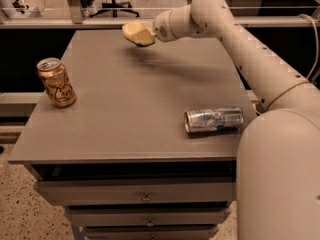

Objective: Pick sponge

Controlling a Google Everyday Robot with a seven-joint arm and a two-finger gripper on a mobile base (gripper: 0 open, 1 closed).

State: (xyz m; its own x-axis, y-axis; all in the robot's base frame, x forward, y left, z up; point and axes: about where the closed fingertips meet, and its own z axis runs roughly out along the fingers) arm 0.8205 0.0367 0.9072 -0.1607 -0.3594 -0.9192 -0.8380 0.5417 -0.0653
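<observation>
Because the arm is the biggest thing in view, I begin with it: it reaches from the lower right across the bench to the far edge. Under the bench top there are drawers. On the top a silver can lies on its side near the right edge, and a gold can stands upright near the left edge, well apart from it. The tool is at the far side of the bench, and it seems closed on the sponge - the pale yellow block sits at its tip. A shadow falls on the bench just below, so I judge that the sponge is held a little above the surface and not resting on it. The step in hand looks like the lift. To do it well, the grip should remain firm but not crush the soft foam, and the rise should be straight up and slow, so that the block does not slip out or twist. Both cans are far from it, so they are no danger. The long axis of the sponge appears to run nearly level, in line with the wrist, with its free end pointing to the left of the picture. Its wavy edge I cannot make out.
</observation>
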